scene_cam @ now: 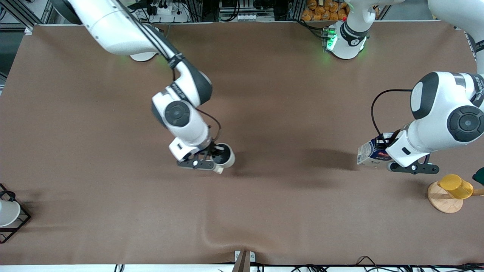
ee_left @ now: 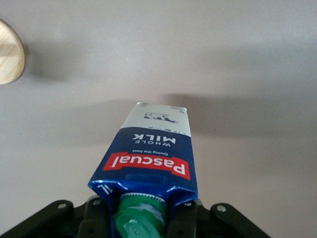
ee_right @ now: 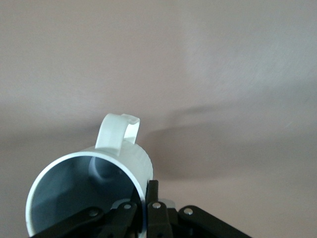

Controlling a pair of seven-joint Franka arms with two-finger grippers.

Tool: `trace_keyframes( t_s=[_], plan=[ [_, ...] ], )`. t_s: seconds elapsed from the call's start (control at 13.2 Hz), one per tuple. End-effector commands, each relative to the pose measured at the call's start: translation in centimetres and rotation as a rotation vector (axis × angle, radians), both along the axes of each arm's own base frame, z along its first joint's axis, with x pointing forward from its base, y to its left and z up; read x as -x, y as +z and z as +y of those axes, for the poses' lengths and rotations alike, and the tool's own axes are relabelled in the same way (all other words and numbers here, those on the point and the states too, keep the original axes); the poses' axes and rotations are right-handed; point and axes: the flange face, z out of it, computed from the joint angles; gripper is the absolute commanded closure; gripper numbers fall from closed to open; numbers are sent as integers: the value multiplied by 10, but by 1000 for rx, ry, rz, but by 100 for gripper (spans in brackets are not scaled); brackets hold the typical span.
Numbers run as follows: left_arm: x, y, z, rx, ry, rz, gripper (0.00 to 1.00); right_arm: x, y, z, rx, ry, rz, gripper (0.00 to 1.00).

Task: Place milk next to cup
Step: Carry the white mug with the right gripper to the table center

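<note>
The milk [scene_cam: 372, 152] is gripped at its capped top by the left gripper [scene_cam: 393, 158], with the fingers closed on the carton just below the green cap [ee_left: 138, 218]. The carton is tilted, its pale lower part pointing toward the middle of the table, and it is held toward the left arm's end of the table. Its base is clear of the brown tablecloth [scene_cam: 264, 211]. Near it, closer to the front camera, a yellow cup [scene_cam: 455, 186] is seen hanging on a wooden stand [scene_cam: 442, 200] with a round base.

The cup [scene_cam: 225, 155] is held by the right gripper [scene_cam: 211, 158], whose fingers are pinched on the rim, one inside and one outside the wall. In the right wrist view the grey inside [ee_right: 74, 193] and the small handle [ee_right: 116, 130] are shown clearly. The cup is found near the middle of the table, well apart from the milk.

At the right arm's end, close to the front camera, a white cup [scene_cam: 7, 212] is seen in a black wire rack [scene_cam: 20, 223].
</note>
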Motion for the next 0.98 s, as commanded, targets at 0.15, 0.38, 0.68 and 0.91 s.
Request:
trace_keyframes(
  t_s=[0.15, 0.38, 0.68, 0.91],
  plan=[
    [3, 9, -5, -2, 52, -1, 65, 33, -70, 67, 30, -211, -128, 100],
    [3, 9, -2, -2, 53, -1, 65, 36, -71, 69, 31, -240, -118, 58],
    [2, 11, 3, -3, 49, -3, 65, 24, -38, 72, 43, -297, -121, 0],
    [2, 12, 2, -3, 55, -5, 64, 16, 8, 73, 42, -323, -72, 0]
  ],
)
